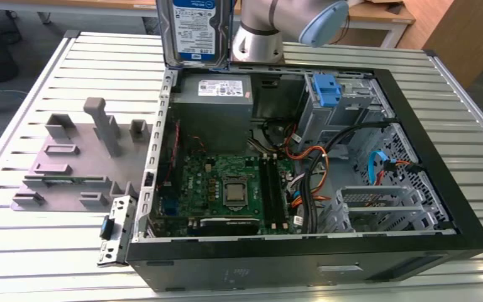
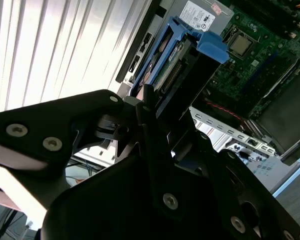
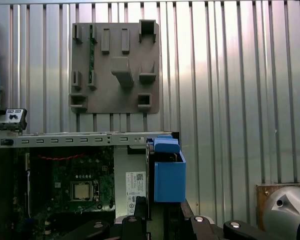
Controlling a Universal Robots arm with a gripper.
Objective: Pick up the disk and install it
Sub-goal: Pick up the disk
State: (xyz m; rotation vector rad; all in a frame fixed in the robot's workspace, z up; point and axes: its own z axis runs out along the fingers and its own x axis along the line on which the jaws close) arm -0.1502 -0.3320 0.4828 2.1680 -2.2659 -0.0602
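My gripper (image 2: 162, 107) clamps the disk (image 1: 195, 31) upright over the case (image 1: 266, 267) edge. If it slips, it could strike the board (image 1: 199, 176).

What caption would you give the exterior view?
Disk upright above the power supply in the open computer case, beside the arm.

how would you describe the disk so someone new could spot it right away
Find the open computer case on the slatted table, then the grey power supply box inside it. The disk is held upright just above that box: a flat silver slab with a white-and-blue label, unlike the grey box or the blue latch piece nearby.
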